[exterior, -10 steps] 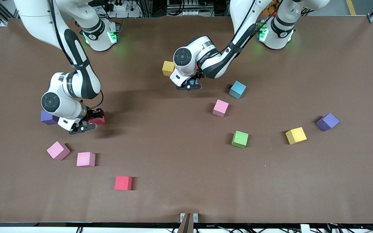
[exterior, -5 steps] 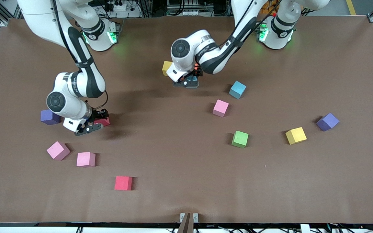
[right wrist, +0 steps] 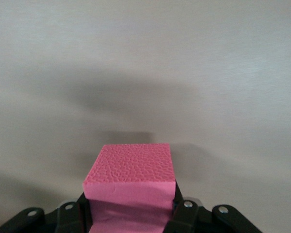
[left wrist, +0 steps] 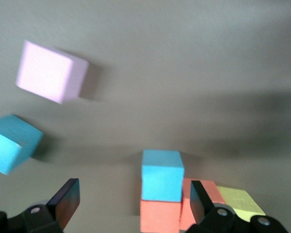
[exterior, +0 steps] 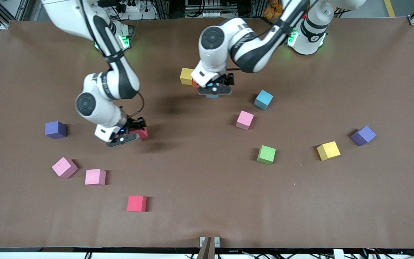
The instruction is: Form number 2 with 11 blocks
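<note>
Right claw (exterior: 132, 133) clamps a red block (right wrist: 131, 187) above the counter (exterior: 199, 187), mid-carry. Left claw (exterior: 215, 90) gapes empty over the started cluster (left wrist: 177, 199). Next: set red flush against it

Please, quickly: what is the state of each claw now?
Left claw: open, holding nothing.
Right claw: shut on a red block.

Left claw (exterior: 215, 90) spread, right claw (exterior: 129, 133) clamped.
</note>
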Robot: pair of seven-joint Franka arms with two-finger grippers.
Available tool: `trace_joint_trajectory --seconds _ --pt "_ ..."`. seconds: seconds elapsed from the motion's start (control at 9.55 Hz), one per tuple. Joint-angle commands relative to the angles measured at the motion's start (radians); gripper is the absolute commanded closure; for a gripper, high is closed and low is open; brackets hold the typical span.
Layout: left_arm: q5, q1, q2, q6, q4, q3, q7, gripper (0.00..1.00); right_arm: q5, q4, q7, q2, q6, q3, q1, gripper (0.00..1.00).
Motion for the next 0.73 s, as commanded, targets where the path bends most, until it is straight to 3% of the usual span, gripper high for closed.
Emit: trace_joint_trajectory --seconds 0.0,0.31,0.63 --pt "0.019 0.178 -0.077 -0.054 -0.031 -0.078 0.109 0.0 0.023 0.022 0.191 -0.01 0.006 -0.007 0.112 0.78" --pt "0.047 0.448 -0.095 -0.095 -0.032 -0.222 0.184 0.0 0.024 0.055 0.441 0.044 0.116 -0.007 0.265 0.79" --pt "0.131 0.561 -0.053 -0.088 -0.028 -0.236 0.287 0.0 0.023 0.149 0.673 0.136 0.133 -0.009 0.388 0.79"
